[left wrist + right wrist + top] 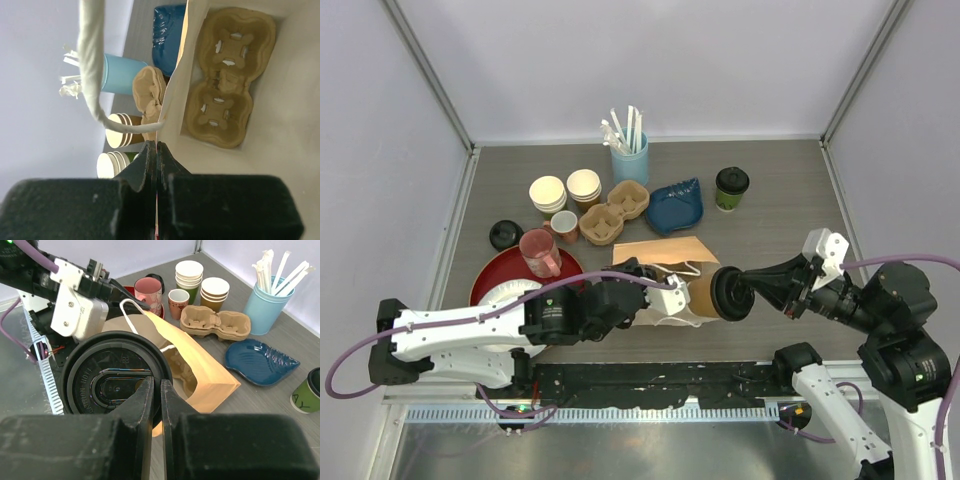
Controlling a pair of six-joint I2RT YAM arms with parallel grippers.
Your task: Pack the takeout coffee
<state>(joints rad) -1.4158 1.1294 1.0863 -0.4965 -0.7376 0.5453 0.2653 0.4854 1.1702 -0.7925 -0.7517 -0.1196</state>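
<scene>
While right jaws clamp its black lid (102, 385), kraft-brown cup (704, 296) sideways, left jaws pinching bag (665, 252).

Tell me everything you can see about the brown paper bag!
The paper bag is kraft brown outside and pale inside, with white twisted-cord handles. It stands upright on the table, mouth facing up. The left gripper is pinched shut on its rim, holding it open. A pulp cup carrier sits at its bottom. The right gripper holds a black-lidded brown cup right at the mouth.
</scene>
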